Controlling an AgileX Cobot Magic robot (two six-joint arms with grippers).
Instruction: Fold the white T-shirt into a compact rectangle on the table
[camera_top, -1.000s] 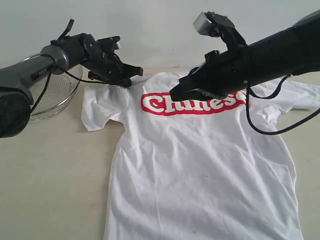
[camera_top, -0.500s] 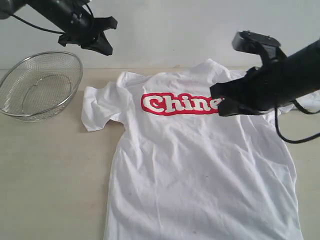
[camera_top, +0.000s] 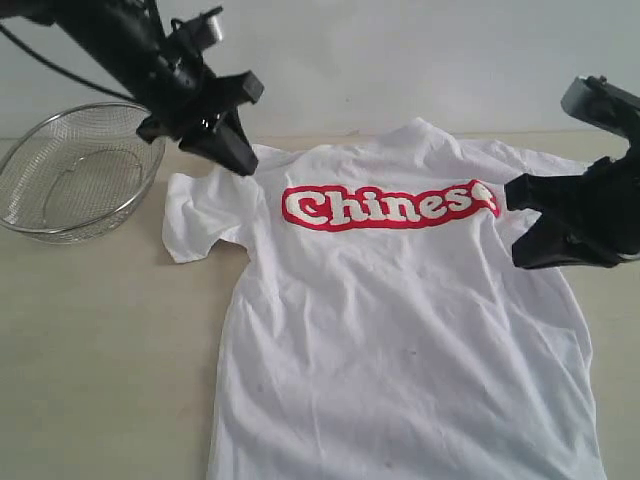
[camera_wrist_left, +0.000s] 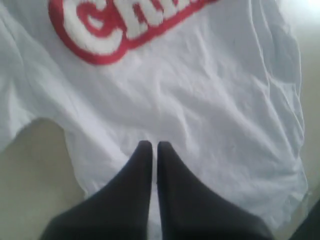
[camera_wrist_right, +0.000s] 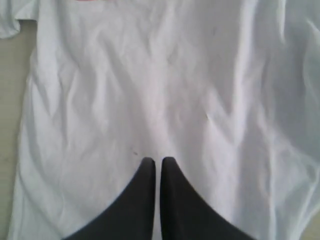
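While the white T-shirt (camera_top: 400, 340) is lying flat, print up, on the table (camera_top: 110, 340), collar far and hem near in the exterior view, both tools are hovering above it with jaws pressed together, holding nothing: the left gripper (camera_wrist_left: 151, 145) is hanging by the sleeve nearest the wire-mesh bowl (camera_top: 80, 170), the right gripper (camera_wrist_right: 156, 161) over the opposite flank, each nearer its own side edge.

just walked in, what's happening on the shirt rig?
The white short-sleeved T-shirt with a red "Chinese" band lies spread out, print up, on the pale beige table, not yet folded. Both black grippers are shut and hold nothing: the left gripper hangs over the sleeve side near the wire-mesh metal bowl, the right gripper over the opposite side.
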